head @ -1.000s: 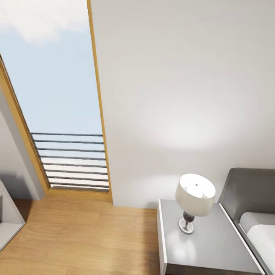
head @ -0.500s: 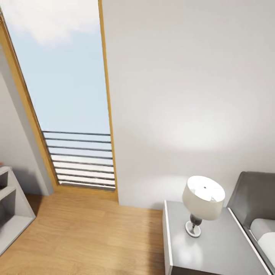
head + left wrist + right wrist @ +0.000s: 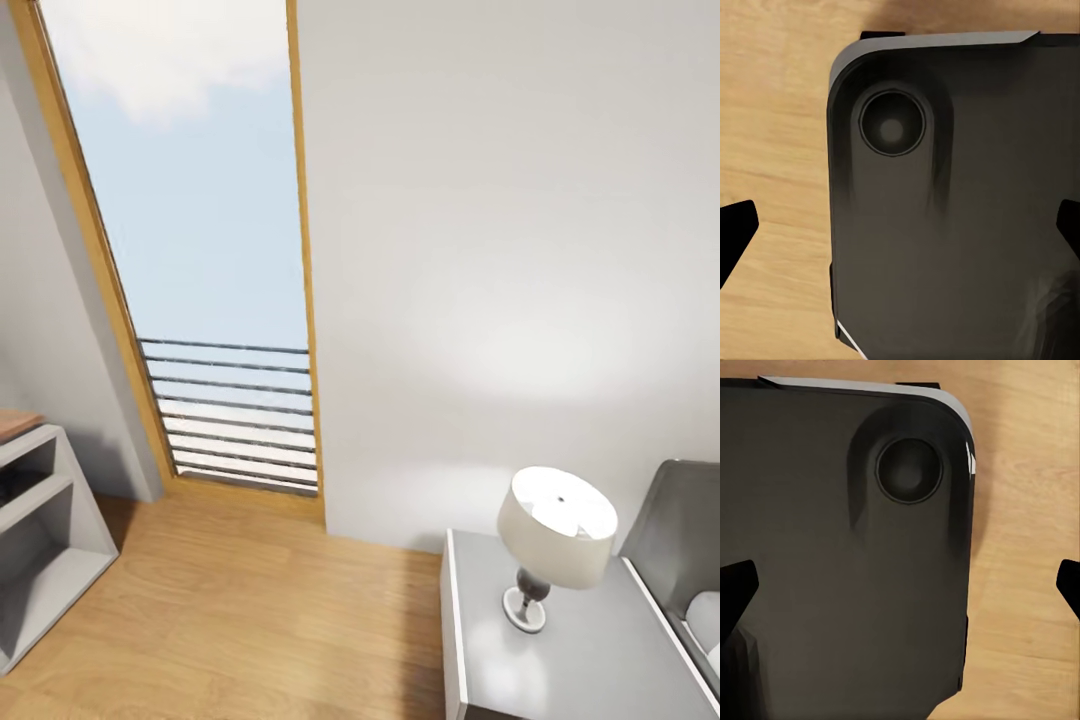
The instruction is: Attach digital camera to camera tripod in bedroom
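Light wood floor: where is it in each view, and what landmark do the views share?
Head view: the light wood floor lies low in the picture, between the grey shelf unit and the grey nightstand.
Left wrist view: floor under the dark rounded panel, around its corner.
Right wrist view: floor likewise, under the dark rounded panel.
Shared landmark: the floor's wood grain.
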`<state>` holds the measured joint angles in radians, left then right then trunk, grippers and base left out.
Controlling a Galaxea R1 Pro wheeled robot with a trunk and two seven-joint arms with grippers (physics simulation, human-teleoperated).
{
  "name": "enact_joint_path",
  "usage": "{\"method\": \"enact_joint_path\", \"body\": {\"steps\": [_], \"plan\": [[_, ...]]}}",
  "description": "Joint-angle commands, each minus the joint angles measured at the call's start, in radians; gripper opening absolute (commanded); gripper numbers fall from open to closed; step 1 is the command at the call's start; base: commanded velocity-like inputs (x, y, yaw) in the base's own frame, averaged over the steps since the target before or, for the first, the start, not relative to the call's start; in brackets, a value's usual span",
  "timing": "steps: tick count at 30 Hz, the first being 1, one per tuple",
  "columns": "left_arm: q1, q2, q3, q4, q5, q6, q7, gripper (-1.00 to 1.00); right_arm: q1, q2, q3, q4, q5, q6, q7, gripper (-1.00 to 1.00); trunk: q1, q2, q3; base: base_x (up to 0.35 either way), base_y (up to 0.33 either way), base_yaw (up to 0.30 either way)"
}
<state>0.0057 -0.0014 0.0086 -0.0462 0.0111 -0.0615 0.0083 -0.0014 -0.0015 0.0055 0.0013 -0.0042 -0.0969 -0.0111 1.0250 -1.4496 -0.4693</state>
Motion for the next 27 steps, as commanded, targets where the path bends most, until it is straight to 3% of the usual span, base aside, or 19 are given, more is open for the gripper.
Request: {"method": "enact_joint_path", "body": {"steps": [1, 27], "plan": [[0.0, 0.0, 0.001, -0.001, 0.001, -0.001, 0.001, 1.0, 0.0, 0.0, 0.001, 0.0, 0.0, -0.003, -0.001, 1.0, 0.0, 0.0, -0.001, 0.0, 0.0, 0.139], [0.0, 0.0, 0.001, -0.001, 0.001, -0.002, 0.001, 1.0, 0.0, 0.0, 0.001, 0.0, 0.0, -0.003, -0.001, 1.0, 0.0, 0.0, -0.001, 0.0, 0.0, 0.139]]}}
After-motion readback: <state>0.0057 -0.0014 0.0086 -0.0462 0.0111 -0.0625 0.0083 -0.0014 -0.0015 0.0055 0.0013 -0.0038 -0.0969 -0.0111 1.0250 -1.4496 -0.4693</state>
